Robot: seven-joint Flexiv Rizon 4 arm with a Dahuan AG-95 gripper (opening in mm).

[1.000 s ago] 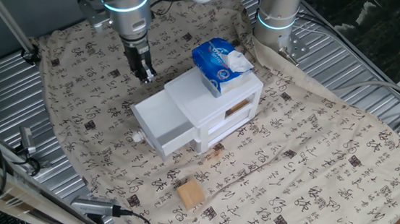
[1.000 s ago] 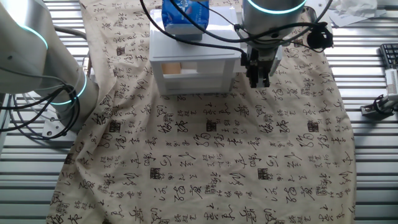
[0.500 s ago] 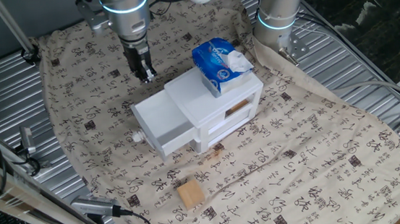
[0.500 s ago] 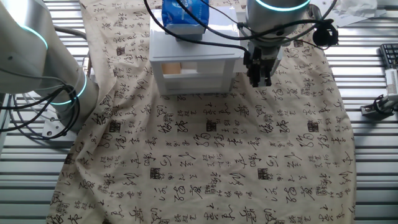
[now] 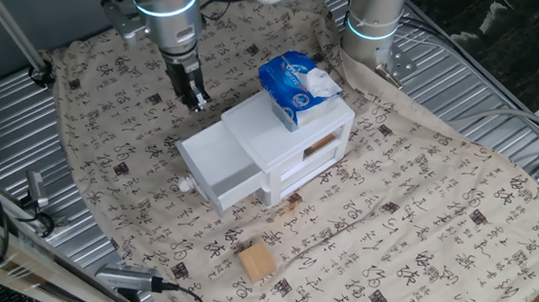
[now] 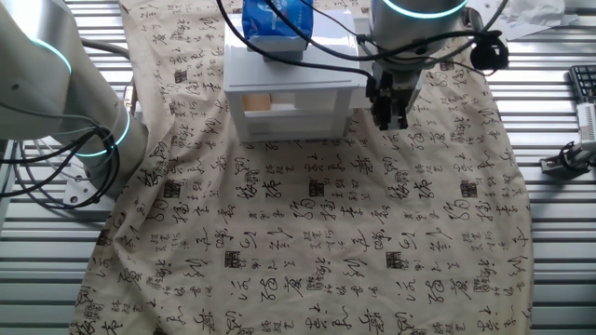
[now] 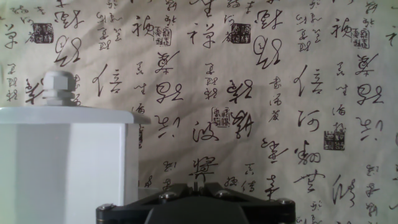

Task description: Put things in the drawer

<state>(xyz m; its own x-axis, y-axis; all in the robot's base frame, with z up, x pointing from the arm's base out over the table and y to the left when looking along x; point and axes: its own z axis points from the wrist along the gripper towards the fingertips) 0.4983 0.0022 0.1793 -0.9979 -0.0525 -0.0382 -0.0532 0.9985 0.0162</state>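
Observation:
The small tan block (image 5: 257,262) lies on the patterned cloth in front of the white cabinet (image 5: 302,133). The upper drawer (image 5: 220,165) stands pulled out to the left, its round knob (image 5: 186,186) at the front. My gripper (image 5: 194,99) hangs shut and empty over the cloth just behind the drawer's far side, well away from the block. In the other fixed view the gripper (image 6: 389,116) is beside the cabinet (image 6: 293,88). The hand view looks down past the shut gripper (image 7: 198,185) at the cloth, with the drawer (image 7: 62,162) and its knob (image 7: 59,87) at the left.
A blue-and-white tissue pack (image 5: 295,85) sits on top of the cabinet. The cabinet's open side shows something tan inside (image 6: 258,101). A second robot arm's base (image 5: 373,25) stands at the back right. Ribbed metal tabletop (image 5: 15,144) borders the cloth.
The gripper has stayed beside the cabinet, still shut. The block, drawer and tissue pack have not moved.

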